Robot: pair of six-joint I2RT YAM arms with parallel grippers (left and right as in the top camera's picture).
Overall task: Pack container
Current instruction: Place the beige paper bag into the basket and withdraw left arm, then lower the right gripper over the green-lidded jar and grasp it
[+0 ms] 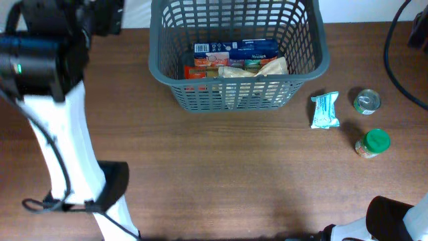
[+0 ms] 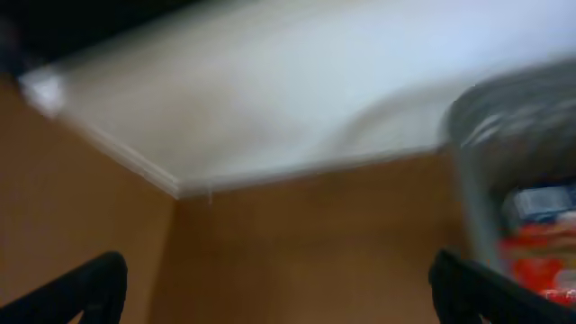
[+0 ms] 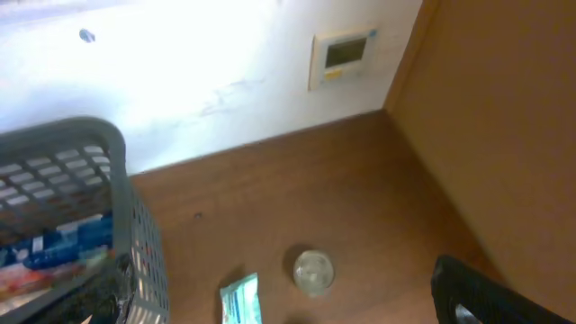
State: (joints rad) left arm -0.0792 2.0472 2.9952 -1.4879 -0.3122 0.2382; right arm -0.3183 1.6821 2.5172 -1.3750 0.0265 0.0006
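Note:
The dark grey basket [image 1: 238,63] stands at the back middle of the table. It holds a blue box [image 1: 235,47], red and orange packs and a beige bag [image 1: 257,69]. The basket also shows in the left wrist view [image 2: 504,117] and the right wrist view [image 3: 135,225]. A light blue packet [image 1: 325,110], a silver can [image 1: 366,101] and a green-lidded jar [image 1: 372,142] sit on the table right of the basket. My left gripper [image 2: 279,288] is open and empty, left of the basket. My right gripper [image 3: 274,292] is open and empty high in front of the packet [image 3: 239,301] and the can [image 3: 313,271].
My left arm [image 1: 60,127] reaches along the table's left side, with its black end at the back left [image 1: 100,17]. My right arm [image 1: 394,221] is at the front right corner. Black cables [image 1: 394,60] hang at the back right. A white wall lies behind the table.

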